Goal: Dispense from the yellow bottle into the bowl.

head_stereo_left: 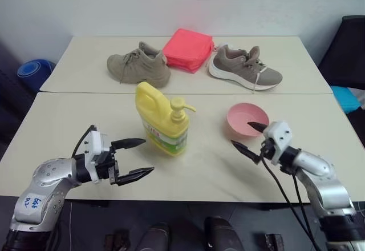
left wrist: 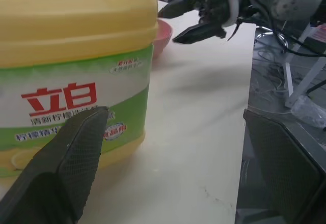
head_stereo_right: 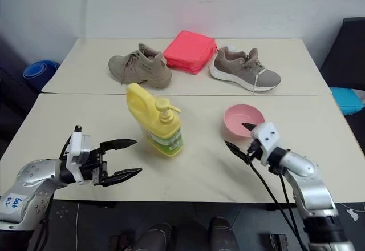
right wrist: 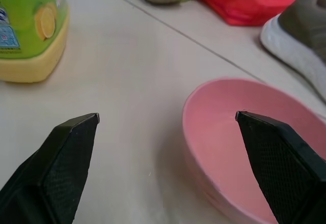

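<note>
Bottle (head_stereo_left: 162, 122) stands left of bowl (head_stereo_left: 247, 119); 2 shoes (head_stereo_left: 140, 64) (head_stereo_left: 245, 67) flank a pouch (head_stereo_left: 188, 49) behind.

Yellow bottle (head_stereo_left: 162, 120) stands upright, well apart from the empty pink bowl (head_stereo_left: 247, 120).

Both arms reaching in over the table, grippers spread wide.

The left arm is coming in from the lower left, elbow bent, its left gripper (head_stereo_left: 138, 157) pointing level and inward toward the middle, the two black fingers (head_stereo_left: 130, 143) standing well apart and holding nothing. The right arm is angling in from the lower right, its right gripper (head_stereo_left: 248, 138) pointing inward and tipping slightly downward, fingers likewise parted and empty. The two grippers are facing each other, well apart.
</note>
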Tool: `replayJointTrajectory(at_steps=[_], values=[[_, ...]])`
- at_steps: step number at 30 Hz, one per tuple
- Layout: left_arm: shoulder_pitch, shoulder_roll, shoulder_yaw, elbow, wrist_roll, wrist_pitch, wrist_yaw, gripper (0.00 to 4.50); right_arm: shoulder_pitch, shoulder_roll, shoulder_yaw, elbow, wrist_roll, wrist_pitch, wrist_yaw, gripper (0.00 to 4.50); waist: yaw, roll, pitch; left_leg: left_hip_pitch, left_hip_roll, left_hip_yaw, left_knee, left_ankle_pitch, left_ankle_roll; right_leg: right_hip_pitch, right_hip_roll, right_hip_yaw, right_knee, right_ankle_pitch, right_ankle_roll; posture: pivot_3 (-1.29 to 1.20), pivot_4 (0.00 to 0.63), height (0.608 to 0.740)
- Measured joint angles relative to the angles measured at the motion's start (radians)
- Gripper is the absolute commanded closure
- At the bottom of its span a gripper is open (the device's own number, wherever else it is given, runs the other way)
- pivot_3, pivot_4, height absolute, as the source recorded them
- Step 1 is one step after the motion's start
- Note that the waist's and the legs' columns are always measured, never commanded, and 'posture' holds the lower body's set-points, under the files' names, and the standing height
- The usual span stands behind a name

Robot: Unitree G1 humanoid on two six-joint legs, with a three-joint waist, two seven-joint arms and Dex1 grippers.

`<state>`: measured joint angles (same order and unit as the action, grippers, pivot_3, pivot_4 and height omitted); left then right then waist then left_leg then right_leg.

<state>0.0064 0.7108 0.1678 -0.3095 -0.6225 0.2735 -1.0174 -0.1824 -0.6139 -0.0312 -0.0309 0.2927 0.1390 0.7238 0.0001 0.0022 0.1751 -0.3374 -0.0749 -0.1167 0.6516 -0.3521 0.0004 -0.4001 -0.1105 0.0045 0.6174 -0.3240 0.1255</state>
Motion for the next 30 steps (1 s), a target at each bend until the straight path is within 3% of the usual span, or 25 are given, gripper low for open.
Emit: replayJointTrajectory(at_steps=[1,4,10,15,23,26,30], values=[[0.0,-0.004,-0.002,-0.002,0.001,0.003,0.002,0.0,-0.042,0.0,0.021,0.031,-0.016,0.023,0.007,0.01,-0.001,0.0,0.0,0.0,0.0,0.0,0.0,0.0,0.0,0.0,0.0,0.0,0.0,0.0,0.0,0.0,0.15,0.74],[0.003,-0.007,-0.005,-0.026,0.0,0.017,0.012,0.0,-0.118,0.0,0.05,0.108,-0.051,0.044,0.016,0.56,-0.002,0.0,0.0,-0.003,0.0,0.001,0.0,0.0,0.0,-0.004,0.0,0.001,0.001,0.0,0.0,0.0,0.15,0.74],[-0.001,-0.005,0.011,-0.07,-0.037,0.083,0.031,0.0,-0.182,0.0,0.084,0.2,-0.102,0.056,0.058,2.57,-0.002,0.0,0.0,-0.015,0.0,0.001,0.008,0.0,-0.001,-0.016,0.0,0.0,0.007,0.0,0.0,0.0,0.15,0.74],[-0.051,0.053,0.077,-0.079,-0.169,0.223,0.042,0.0,-0.189,0.002,0.101,0.203,-0.117,0.06,0.08,4.3,-0.002,0.0,0.0,-0.015,0.0,0.001,0.013,0.0,-0.001,-0.014,0.0,0.0,0.009,0.001,0.0,0.0,0.15,0.74],[-0.248,0.136,0.226,-0.077,-0.485,0.445,0.119,0.0,-0.206,-0.024,0.1,0.145,-0.118,0.051,0.141,4.44,-0.003,0.0,0.0,-0.017,0.0,0.0,0.013,0.0,-0.001,-0.015,0.0,0.0,0.009,0.001,0.0,0.0,0.15,0.74],[-0.351,0.139,0.236,-0.068,-0.536,0.473,0.159,0.59,-0.214,-0.073,0.102,0.079,-0.116,0.043,0.195,4.5,-0.002,0.0,0.001,-0.017,-0.001,0.001,0.013,0.0,-0.001,-0.016,0.0,-0.001,0.009,0.001,0.001,0.0,0.15,0.74],[-0.531,0.116,0.188,-0.032,-0.531,0.474,0.207,1.74,-0.258,-0.154,0.101,-0.107,-0.069,0.112,0.288,4.5,-0.001,-0.001,0.001,-0.017,-0.001,0.0,0.014,0.0,-0.001,-0.015,0.001,-0.002,0.009,0.002,0.001,0.0,0.15,0.74]])
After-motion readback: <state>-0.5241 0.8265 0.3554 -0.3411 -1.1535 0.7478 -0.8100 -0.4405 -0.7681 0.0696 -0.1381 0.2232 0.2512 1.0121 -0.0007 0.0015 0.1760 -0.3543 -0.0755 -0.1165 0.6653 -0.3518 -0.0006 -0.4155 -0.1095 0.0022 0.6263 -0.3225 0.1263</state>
